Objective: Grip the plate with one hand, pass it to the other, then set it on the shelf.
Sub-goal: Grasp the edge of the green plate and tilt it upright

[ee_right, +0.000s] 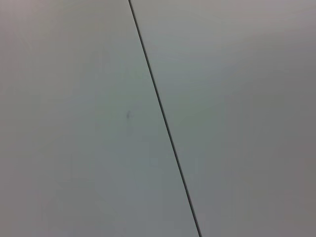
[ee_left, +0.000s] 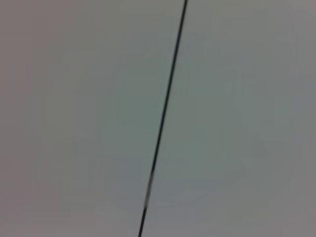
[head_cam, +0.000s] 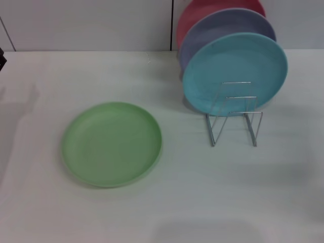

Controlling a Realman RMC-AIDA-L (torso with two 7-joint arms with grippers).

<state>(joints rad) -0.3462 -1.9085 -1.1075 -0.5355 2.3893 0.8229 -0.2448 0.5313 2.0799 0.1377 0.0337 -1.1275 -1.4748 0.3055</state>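
Note:
The light-green plate (head_cam: 112,144) lies flat on the white table, left of centre in the head view. To its right stands the silver wire shelf (head_cam: 234,120), with its front loops bare. Neither gripper shows clearly in the head view. Both wrist views show only a pale wall panel with a thin dark seam (ee_left: 163,118) (ee_right: 165,121), and no fingers.
A turquoise plate (head_cam: 235,72), a lavender plate (head_cam: 223,28) and a red plate (head_cam: 202,12) stand upright in the rack's rear slots. A white wall runs along the table's far edge. A dark object (head_cam: 2,58) shows at the far left edge.

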